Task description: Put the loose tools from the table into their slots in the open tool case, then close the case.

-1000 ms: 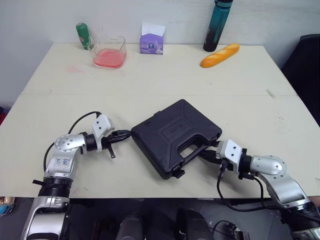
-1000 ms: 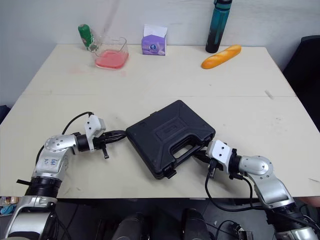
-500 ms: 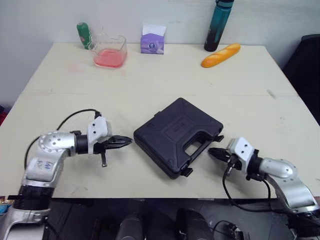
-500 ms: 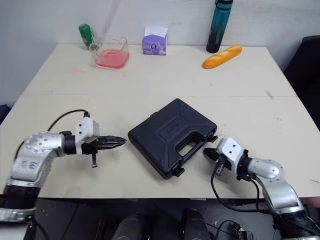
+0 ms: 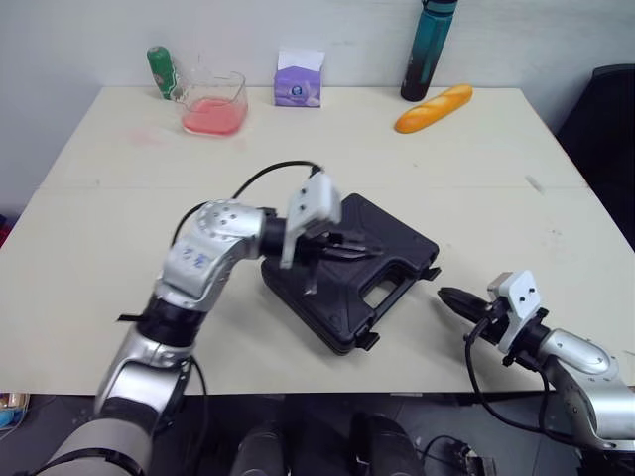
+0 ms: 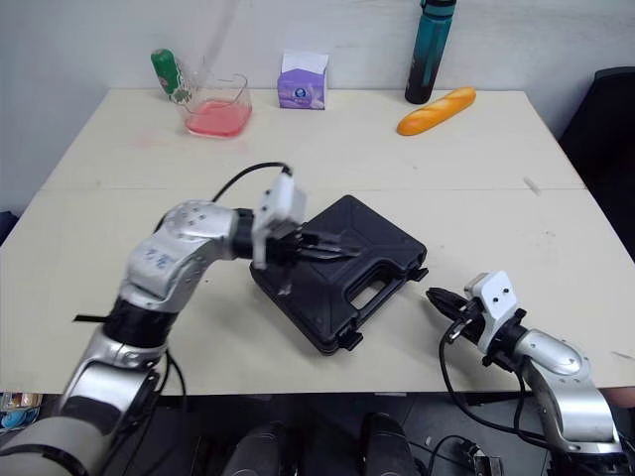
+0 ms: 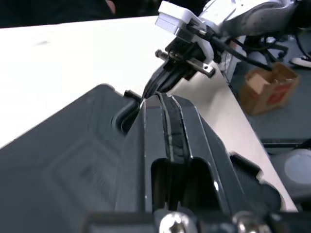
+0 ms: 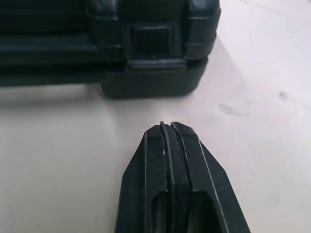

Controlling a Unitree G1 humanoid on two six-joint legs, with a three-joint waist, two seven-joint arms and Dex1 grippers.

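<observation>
The black tool case (image 5: 327,297) lies in the middle of the table with its lid down and its handle toward the front right. My left gripper (image 5: 365,251) is shut and held well above the lid, pointing right; in the left wrist view its fingers (image 7: 146,141) are well above the lid (image 7: 63,160). My right gripper (image 5: 444,295) is shut, with nothing in it, on the table just right of the case. In the right wrist view it points at the case's side, where a latch (image 8: 151,41) sits, a short gap away.
Along the back edge stand a green bottle (image 5: 159,69), a clear container with pink contents (image 5: 212,104), a purple tissue box (image 5: 298,84), a teal bottle (image 5: 420,50) and a bread roll (image 5: 434,107). A black chair (image 5: 605,129) stands at the right.
My left arm has swung from the table left of the case to above its lid. My right gripper has drawn back to the right, away from the case.
</observation>
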